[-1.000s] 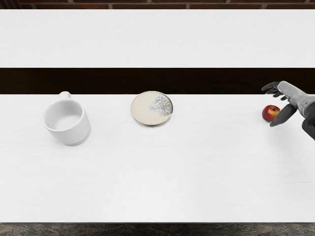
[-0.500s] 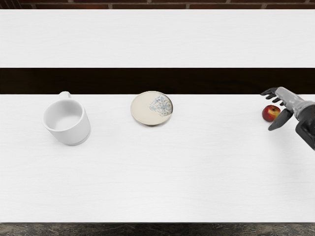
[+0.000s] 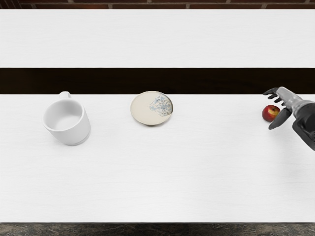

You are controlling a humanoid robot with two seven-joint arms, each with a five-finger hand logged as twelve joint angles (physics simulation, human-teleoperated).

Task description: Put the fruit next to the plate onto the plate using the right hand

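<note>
apple (image 3: 269, 113) sits just beside the spread right hand (image 3: 283, 104).

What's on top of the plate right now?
Only a blue-grey patch shows on the plate, seemingly its pattern; no fruit. The apple lies far off, by the open right hand. Nothing covers the plate.

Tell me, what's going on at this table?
A robot's right hand, coming in from the right edge, is open right next to a red apple on the white table, apparently not gripping it yet. The plate it is meant for sits mid-table without fruit, and a white mug stands further left.
</note>
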